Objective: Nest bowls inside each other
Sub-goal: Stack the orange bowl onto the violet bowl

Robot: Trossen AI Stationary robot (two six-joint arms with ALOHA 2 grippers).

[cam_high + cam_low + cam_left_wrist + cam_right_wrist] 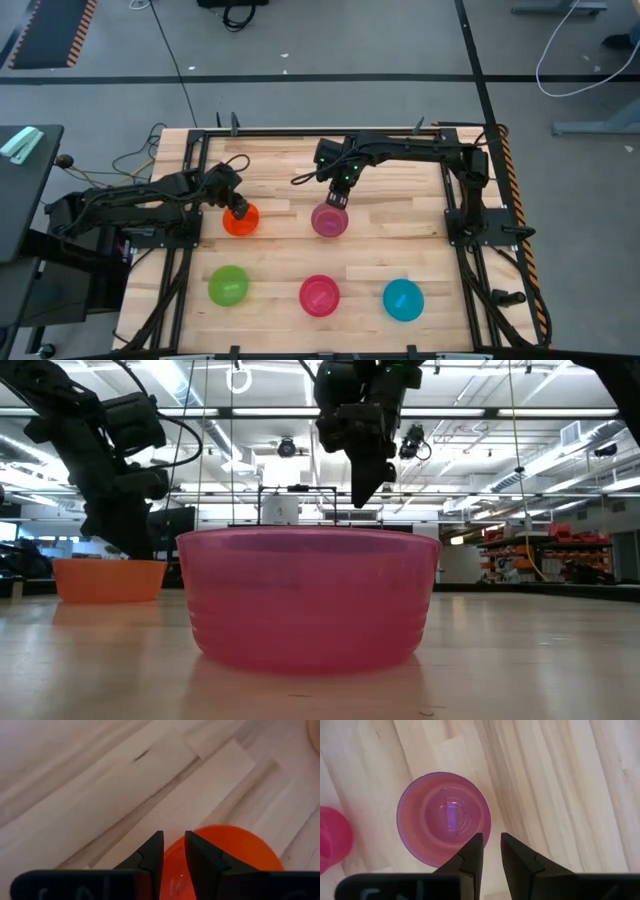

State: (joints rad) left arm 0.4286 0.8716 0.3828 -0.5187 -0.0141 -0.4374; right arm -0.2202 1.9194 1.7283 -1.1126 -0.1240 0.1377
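A: What was shown from above?

B: Five small round plastic bowls were seen on the pale wooden plank table (pixel 400 240): an orange bowl (pixel 241 220) at centre left, a purple bowl (pixel 329 221) at the centre, and along the lower edge a green bowl (pixel 228 286), a magenta-pink bowl (pixel 319 295) and a blue bowl (pixel 403 299), all well apart. The left gripper (pixel 236 209) was placed at the orange bowl's upper rim, the right gripper (pixel 337 200) just above the purple bowl.

A: And what was added by the wrist cameras?

B: The left gripper (pixel 173 851) was shown over the orange bowl's (pixel 220 860) rim, its fingers narrowly parted; whether the rim was pinched cannot be told. The right gripper (pixel 491 851) was shown slightly parted at the purple bowl's (pixel 442 817) edge.

A: And from table height?

B: The middle of the frame was filled by the magenta-pink bowl (pixel 308 600), with the orange bowl (pixel 108 578) at far left.
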